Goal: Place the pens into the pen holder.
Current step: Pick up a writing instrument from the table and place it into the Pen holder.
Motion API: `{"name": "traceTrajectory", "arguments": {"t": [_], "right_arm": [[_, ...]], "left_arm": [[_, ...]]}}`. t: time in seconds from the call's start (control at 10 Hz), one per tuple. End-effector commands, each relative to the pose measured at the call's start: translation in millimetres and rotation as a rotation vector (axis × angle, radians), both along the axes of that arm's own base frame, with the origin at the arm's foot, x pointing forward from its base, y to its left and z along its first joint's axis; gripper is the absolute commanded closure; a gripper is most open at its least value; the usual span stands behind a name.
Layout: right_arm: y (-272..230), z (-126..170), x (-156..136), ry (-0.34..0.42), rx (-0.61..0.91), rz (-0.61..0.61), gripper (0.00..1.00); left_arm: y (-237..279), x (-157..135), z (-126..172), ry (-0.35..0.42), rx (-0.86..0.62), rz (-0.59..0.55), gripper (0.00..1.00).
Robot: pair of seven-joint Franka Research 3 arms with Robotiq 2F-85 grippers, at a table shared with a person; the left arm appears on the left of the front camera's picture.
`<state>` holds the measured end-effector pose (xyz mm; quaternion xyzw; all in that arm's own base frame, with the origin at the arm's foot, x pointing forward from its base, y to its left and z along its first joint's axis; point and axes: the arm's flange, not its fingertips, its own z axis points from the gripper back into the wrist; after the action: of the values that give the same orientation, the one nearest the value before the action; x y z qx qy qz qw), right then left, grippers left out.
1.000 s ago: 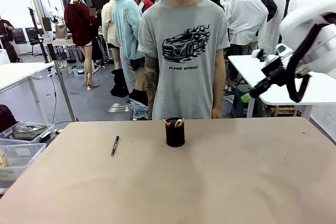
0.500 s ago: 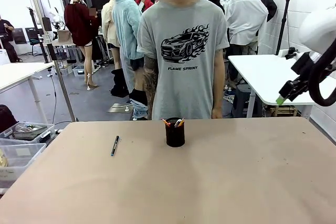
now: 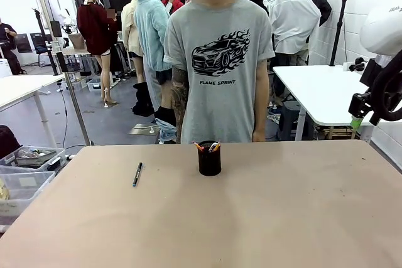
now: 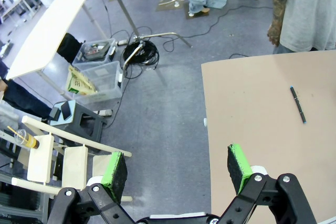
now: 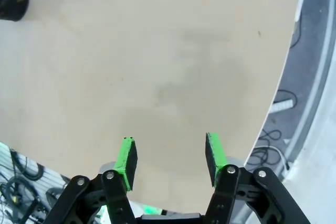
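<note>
The right arm (image 3: 382, 86) is cut off by the right edge of the front view, and little of its hand can be made out there. In the right wrist view the right gripper (image 5: 170, 159) is seen with its jaws partly open and nothing between them, above bare tabletop. The pen holder (image 3: 209, 159) is clipped there by the top left corner.

In the holder, only the tips of the orange-red pen, the orange-yellow pen (image 3: 198, 146) and the white-silver pen (image 3: 214, 147) are seen above the rim. The holder stands upright near the far edge of the tan table (image 3: 270, 218), just in front of the person (image 3: 220, 73) in a grey printed shirt.

The dark pen (image 3: 137, 174) lies flat on the table, left of the holder and apart from it.

The left gripper (image 4: 176, 167) is held spread wide and empty over the table's left edge and the grey floor. Clear plastic bins (image 4: 97, 66) and a cable coil (image 4: 139, 53) are seen on that floor. A white table (image 3: 326, 92) stands behind on the right.
</note>
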<state>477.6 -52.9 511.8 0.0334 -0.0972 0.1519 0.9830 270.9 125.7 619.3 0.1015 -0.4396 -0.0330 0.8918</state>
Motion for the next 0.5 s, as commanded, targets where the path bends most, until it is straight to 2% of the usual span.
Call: {"name": "traceTrajectory", "arguments": {"t": [0.0,0.1,0.2,0.4], "right_arm": [[-2,3,-3,-0.012,0.000,-0.004,0.34],[-2,3,-3,-0.012,0.000,-0.004,0.34],[-2,3,-3,-0.012,0.000,-0.004,0.34],[-2,3,-3,-0.012,0.000,-0.004,0.34]], "left_arm": [[-1,1,-2,-0.008,0.001,0.010,0.00],[0,0,0,0.000,0.000,0.000,0.00],[-26,17,0,0.039,0.006,-0.055,0.00],[-82,82,-19,0.173,0.053,-0.098,0.00]]}}
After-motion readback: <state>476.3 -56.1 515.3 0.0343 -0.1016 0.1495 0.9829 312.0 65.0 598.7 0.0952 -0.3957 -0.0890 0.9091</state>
